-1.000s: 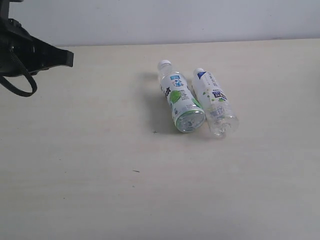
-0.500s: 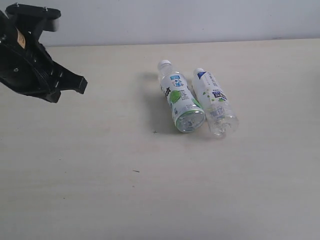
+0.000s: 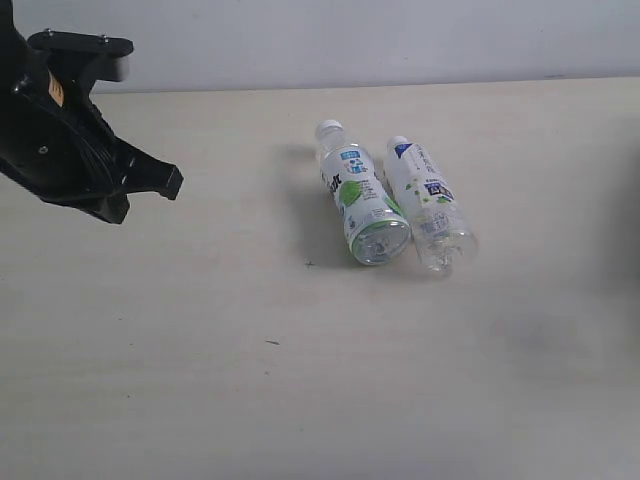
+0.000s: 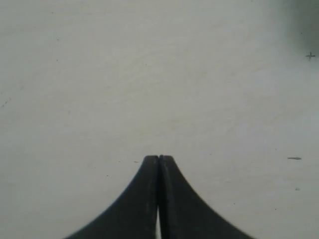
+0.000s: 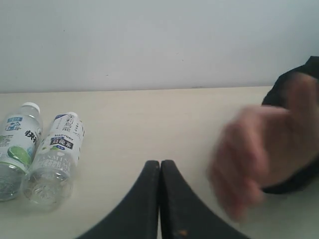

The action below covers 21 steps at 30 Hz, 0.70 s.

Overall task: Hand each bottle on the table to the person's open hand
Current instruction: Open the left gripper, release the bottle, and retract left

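Two clear bottles lie side by side near the middle of the table, caps pointing away. The left bottle has a white-green-blue label; the right bottle has a white-blue label. Both show in the right wrist view, green-labelled bottle and blue-labelled bottle. My left gripper hovers at the far left, well apart from them, shut and empty. My right gripper is shut and empty; it is outside the exterior view. A blurred person's hand is beside it. The pink-label and apple-label bottles are out of view.
A pale wall runs behind the table's far edge. A faint shadow lies on the table at the right. Bare tabletop fills the left wrist view.
My left arm has swung in from the far left edge and moved rightward and slightly down. The bottles have not moved. A shadow has appeared at the right.
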Tool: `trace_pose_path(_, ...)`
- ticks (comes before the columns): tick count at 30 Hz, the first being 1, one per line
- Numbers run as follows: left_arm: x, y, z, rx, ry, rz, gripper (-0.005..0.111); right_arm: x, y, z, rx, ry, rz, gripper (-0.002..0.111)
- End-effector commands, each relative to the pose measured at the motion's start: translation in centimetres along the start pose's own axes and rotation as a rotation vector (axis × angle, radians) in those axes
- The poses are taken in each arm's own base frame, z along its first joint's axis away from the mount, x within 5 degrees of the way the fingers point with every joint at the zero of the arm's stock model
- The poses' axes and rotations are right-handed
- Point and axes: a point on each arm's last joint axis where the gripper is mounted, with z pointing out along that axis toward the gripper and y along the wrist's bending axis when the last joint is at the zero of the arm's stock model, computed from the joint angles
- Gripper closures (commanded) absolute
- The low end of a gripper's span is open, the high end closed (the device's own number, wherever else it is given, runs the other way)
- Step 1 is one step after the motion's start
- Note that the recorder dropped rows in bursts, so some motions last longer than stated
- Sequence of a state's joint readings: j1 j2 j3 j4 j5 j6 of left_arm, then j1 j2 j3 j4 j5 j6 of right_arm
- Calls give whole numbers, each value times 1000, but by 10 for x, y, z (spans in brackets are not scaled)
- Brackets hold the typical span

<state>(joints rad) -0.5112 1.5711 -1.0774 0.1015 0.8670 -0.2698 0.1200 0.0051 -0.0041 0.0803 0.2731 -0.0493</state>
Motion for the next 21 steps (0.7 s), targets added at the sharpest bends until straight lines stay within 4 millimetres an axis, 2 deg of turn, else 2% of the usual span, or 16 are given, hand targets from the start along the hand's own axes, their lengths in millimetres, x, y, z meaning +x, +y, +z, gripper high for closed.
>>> trace_pose_path(1,-2,0,-1,9,-8,-8,107,1,0,0,5,-6,-2,108)
trace_pose_path(7,-3,-1,-2,11,-15,-38,107,1,0,0,5,-6,-2,108)
trace_pose_path(12,-14,-4,-17,41,-27,-83,107,1,0,0,5,-6,-2,108)
trace_pose_path(21,-17,-20,-27,84,-38,-62,107,1,0,0,5,-6,-2,108)
